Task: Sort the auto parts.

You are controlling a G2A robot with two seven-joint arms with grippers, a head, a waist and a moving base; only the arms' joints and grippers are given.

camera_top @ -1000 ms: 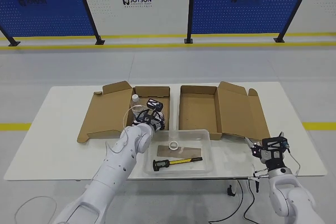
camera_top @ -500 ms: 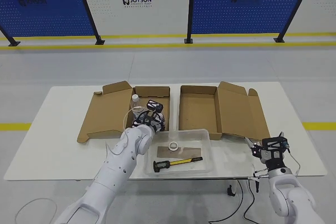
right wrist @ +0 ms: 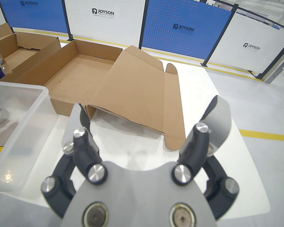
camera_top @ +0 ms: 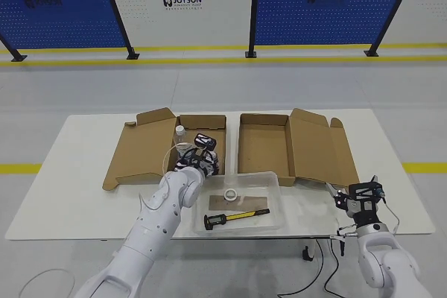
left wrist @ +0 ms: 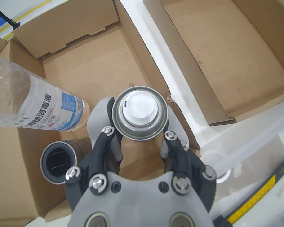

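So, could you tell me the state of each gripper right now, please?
Left gripper: opening around the silver white-capped metal spray can.
Right gripper: open, empty.

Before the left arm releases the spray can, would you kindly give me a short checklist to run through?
1. The left gripper has its jaws around the spray can: ok.
2. Can above the floor of the left box, inside its wall: ok.
3. Can apart from the bottle and the black cylinder: ok.
4. Can's base resting on the box floor: cannot tell.
5. The right gripper is open, off by the table edge: ok.
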